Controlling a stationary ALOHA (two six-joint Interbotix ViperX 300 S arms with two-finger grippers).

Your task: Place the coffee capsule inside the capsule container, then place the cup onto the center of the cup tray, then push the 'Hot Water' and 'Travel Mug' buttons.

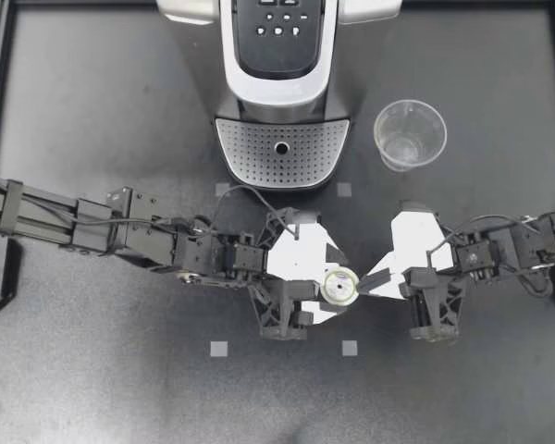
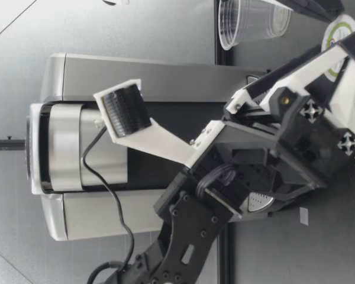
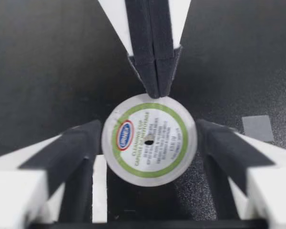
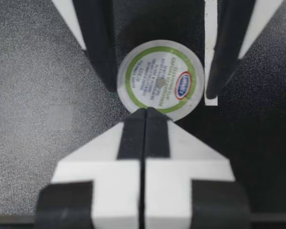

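The coffee capsule (image 1: 338,288), round with a white and green lid, sits between the fingers of my left gripper (image 1: 336,290). In the left wrist view the dark pads (image 3: 83,143) are on both sides of the capsule, but this gripper is not yet shut on it. My right gripper (image 1: 363,283) is shut, and its joined tips (image 4: 145,114) rest against the rim of the capsule (image 4: 159,81). The clear plastic cup (image 1: 409,135) stands upright to the right of the coffee machine (image 1: 279,55). The perforated cup tray (image 1: 282,153) holds nothing.
The machine's button panel (image 1: 277,28) faces up at the back middle. In the low view the machine (image 2: 94,148) stands behind my left arm, with the cup (image 2: 248,21) beside it. Small grey squares (image 1: 219,349) mark the dark table.
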